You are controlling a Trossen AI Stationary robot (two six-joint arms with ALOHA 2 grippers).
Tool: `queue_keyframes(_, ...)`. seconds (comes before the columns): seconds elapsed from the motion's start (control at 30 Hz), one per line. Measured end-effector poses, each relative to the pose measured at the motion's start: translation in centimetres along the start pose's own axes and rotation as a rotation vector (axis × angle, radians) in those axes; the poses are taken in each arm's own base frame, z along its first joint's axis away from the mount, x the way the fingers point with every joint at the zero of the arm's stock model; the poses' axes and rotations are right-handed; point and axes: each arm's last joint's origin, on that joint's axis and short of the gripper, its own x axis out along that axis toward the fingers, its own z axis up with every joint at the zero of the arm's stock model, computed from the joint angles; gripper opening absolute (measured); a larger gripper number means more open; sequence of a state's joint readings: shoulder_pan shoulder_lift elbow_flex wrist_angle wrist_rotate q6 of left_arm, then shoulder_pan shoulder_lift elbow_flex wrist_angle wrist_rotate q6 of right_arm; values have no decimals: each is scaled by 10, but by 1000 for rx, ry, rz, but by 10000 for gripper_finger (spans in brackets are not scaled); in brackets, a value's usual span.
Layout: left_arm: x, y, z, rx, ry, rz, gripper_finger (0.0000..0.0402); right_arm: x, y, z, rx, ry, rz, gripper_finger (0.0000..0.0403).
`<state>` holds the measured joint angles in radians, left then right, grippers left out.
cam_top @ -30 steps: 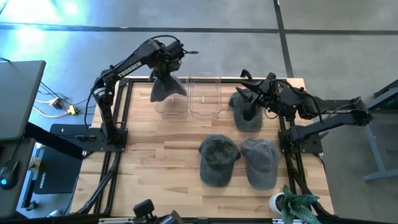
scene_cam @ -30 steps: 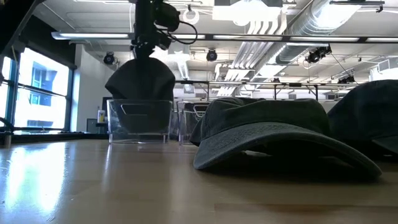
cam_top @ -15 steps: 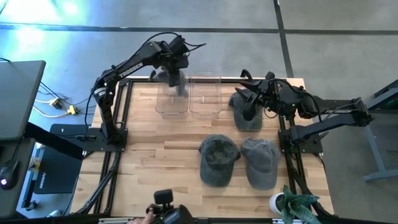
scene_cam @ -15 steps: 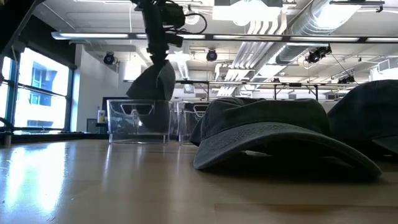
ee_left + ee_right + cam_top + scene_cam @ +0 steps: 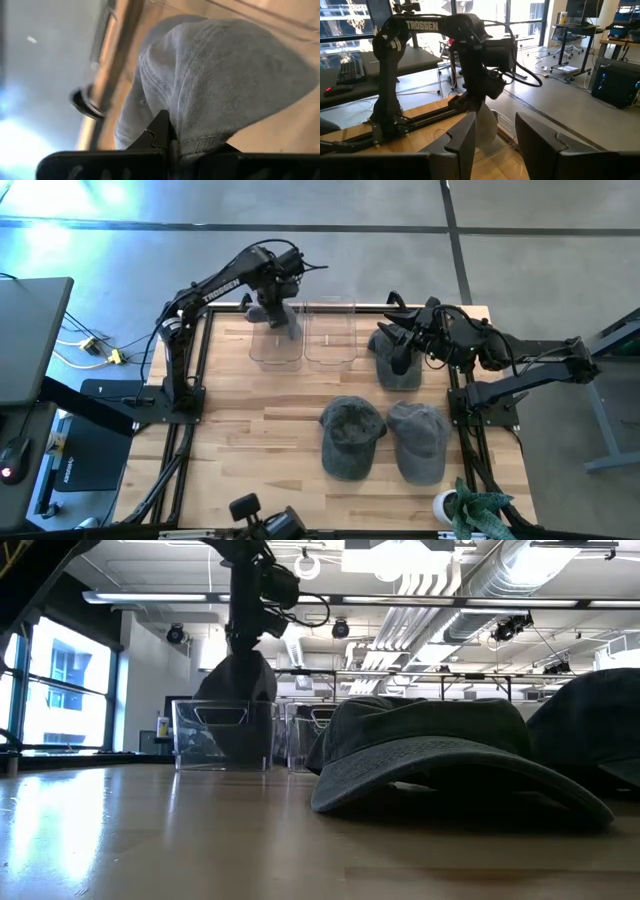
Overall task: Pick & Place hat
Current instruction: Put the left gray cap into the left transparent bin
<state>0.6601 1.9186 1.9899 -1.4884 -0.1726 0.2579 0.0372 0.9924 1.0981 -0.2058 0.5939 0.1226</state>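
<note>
The hats [image 5: 351, 436] are faded grey-green denim. The bins [image 5: 330, 340] are clear. The counter [image 5: 260, 430] is pale striped wood. Both arms [image 5: 215, 285] are black, with white lettering.

Pretty bright overall, lit by ceiling strip lights [image 5: 300, 597] plus a window [image 5: 60, 680] glowing at one side. Blue-white glare on the concrete floor [image 5: 90, 210] (top corner, high view). Backlit near cap [image 5: 450, 765]. Blurry, soft-focus held hat [image 5: 220, 80].

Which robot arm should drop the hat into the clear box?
The left. Its gripper already holds the grey hat right over the left clear bin. The right gripper hovers open above another hat.
</note>
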Motion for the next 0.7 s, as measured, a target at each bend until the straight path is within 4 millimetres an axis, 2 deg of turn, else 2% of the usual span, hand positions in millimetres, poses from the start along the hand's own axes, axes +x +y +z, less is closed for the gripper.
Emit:
queue_keyframes(0.13, -14, -1, -5, -99, 1, -84, 10, 0, 0, 0, 0, -1, -6, 134)
queue_keyframes(0.27, -13, 0, -5, -148, -1, -162, 10, 0, 0, 0, 0, -1, -7, 134)
queue_keyframes(0.57, 36, 24, 9, -223, 113, -155, 10, 0, 0, 0, 31, -1, -4, 134)
queue_keyframes(0.7, 37, 39, 9, -274, 58, -131, 10, 0, 0, 0, 58, 0, -1, 134)
